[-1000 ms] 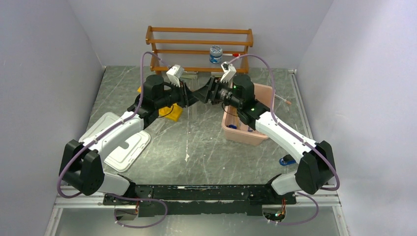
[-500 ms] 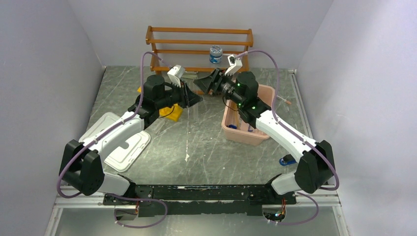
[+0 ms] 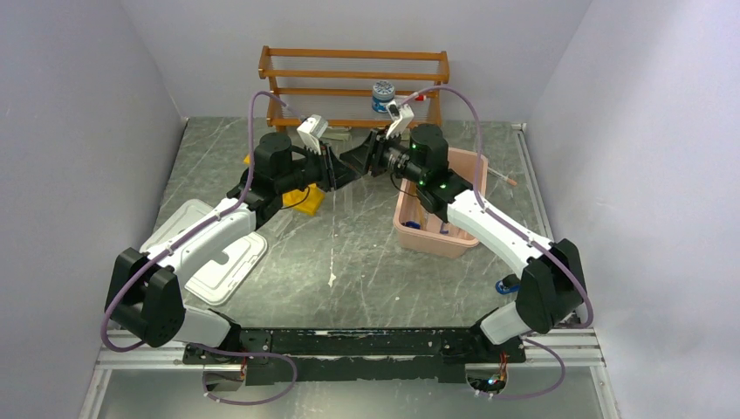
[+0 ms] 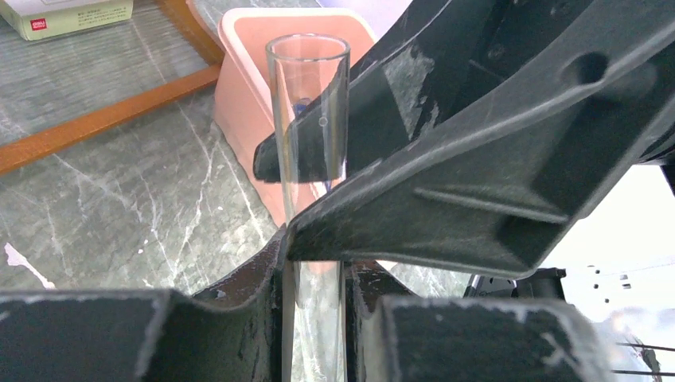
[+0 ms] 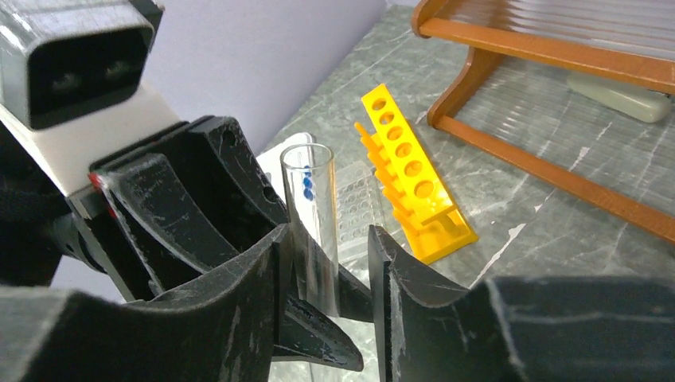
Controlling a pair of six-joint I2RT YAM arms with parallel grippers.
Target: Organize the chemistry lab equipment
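Half a second ago the right gripper (image 3: 368,157) stood raised and back toward the wooden shelf (image 3: 349,74), clear of the left gripper (image 3: 342,172). Now it has dropped back in and the 2 meet tip to tip above the table (image 3: 349,253), much as they did 1 second ago. The left arm has hardly shifted.

Between them is 1 clear test tube (image 4: 309,87). It stands upright in both wrist views, long axis vertical and open mouth at the top. The left gripper is clamped on its lower part, both fingers pressed to the glass. The right gripper's fingers straddle the tube higher up. 1 finger lies against it and a gap shows at the other, so that gripper looks apart rather than gripping, though the angle leaves some doubt.

1 yellow rack (image 5: 410,167) lies flat on the table under the left arm, with 6 holes visible in a row. Its long axis runs roughly along the shelf.

1 pink bin (image 3: 426,245) sits under the right arm. At least 2 blue-capped items seem to lie inside, too small to count surely. 1 jar (image 3: 382,94) stands on the shelf.
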